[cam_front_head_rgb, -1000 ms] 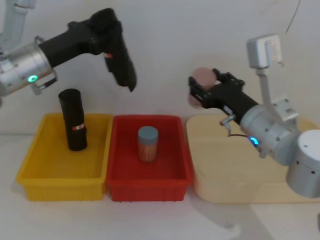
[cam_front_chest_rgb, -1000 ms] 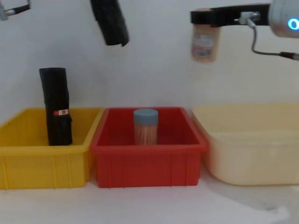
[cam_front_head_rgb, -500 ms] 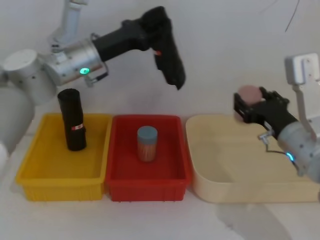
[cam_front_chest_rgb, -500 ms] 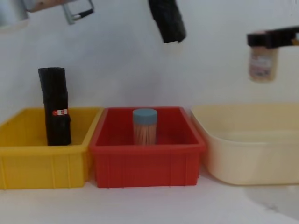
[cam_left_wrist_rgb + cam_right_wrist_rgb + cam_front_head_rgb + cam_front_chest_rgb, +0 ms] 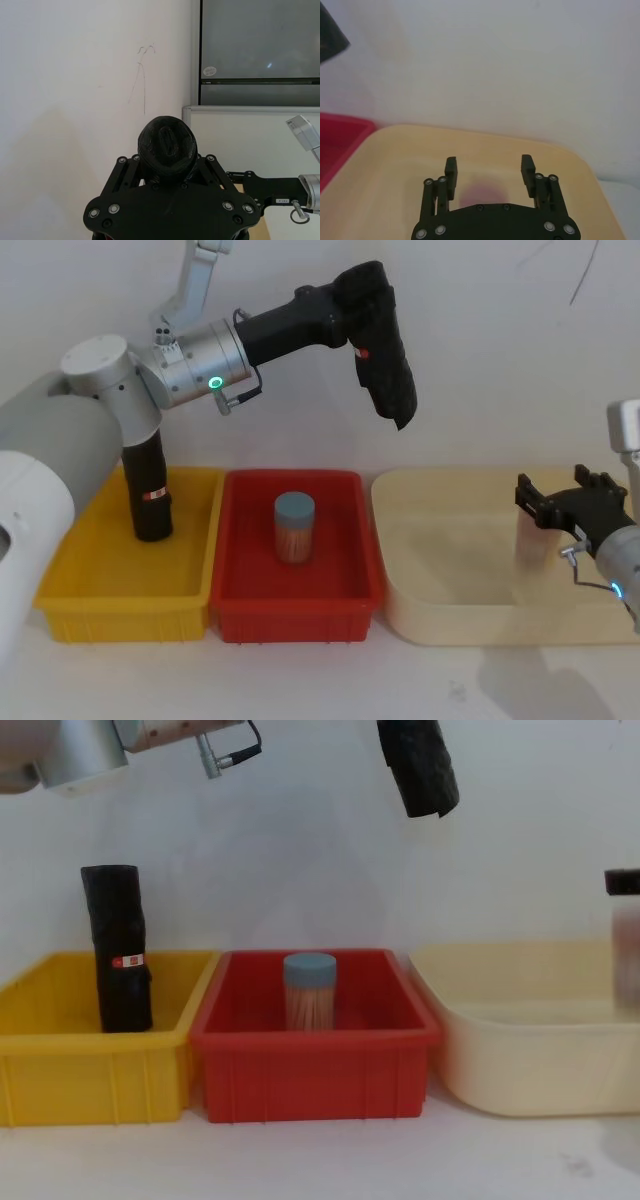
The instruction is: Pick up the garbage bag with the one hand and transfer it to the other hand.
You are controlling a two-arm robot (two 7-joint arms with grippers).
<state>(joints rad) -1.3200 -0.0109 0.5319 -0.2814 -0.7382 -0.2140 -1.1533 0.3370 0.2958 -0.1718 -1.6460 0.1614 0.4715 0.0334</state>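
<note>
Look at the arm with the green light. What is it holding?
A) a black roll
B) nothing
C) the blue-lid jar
A: the left gripper is shut on the garbage bag, a black roll, high in the air; the jar stands in the red bin. The right gripper is open over the beige tub.

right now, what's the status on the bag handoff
Left gripper shut on garbage bag, held high. Right gripper open, low over cream tub, apart from bag. Second roll stands in yellow bin.
</note>
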